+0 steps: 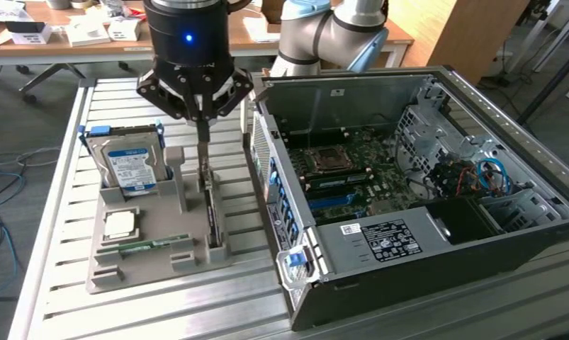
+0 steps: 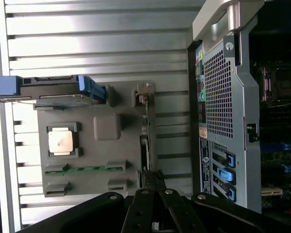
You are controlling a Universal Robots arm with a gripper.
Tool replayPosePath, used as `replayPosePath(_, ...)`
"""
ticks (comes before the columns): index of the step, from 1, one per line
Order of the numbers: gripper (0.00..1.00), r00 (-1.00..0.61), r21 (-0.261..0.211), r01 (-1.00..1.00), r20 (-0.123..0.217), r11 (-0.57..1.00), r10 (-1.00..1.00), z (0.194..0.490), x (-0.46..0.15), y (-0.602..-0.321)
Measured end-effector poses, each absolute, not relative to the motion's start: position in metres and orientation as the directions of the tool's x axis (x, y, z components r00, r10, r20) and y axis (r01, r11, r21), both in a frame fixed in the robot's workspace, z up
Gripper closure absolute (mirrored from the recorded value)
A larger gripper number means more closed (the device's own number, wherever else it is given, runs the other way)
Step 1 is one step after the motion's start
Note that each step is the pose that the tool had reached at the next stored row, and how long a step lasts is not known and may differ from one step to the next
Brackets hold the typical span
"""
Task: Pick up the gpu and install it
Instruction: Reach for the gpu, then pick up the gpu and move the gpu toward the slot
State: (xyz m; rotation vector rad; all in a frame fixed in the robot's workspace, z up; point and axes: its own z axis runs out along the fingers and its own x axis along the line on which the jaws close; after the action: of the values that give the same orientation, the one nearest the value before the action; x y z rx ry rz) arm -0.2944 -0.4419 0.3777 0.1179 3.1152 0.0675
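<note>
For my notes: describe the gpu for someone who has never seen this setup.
Beside the open computer case, on the exterior view's left, sits a grey tray. The gpu stands on edge along the tray side nearest the case, under the gripper. Unlike the blue-labelled hard drive and flat RAM stick, it is a thin dark card with a silver bracket.

Bright and even in the exterior view, with only soft shadows on the desk (image 1: pixel 62 234). Harsh white glare off the slats (image 2: pixel 87 34) in the wrist view; deep gloom inside the case (image 1: pixel 379 237).
</note>
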Motion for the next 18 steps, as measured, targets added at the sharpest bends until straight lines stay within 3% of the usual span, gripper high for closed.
replayPosePath(18, 0.89, -0.997, 0.044, 0.075, -0.022, 0.996, 0.076, 0.378, -0.295, -0.455)
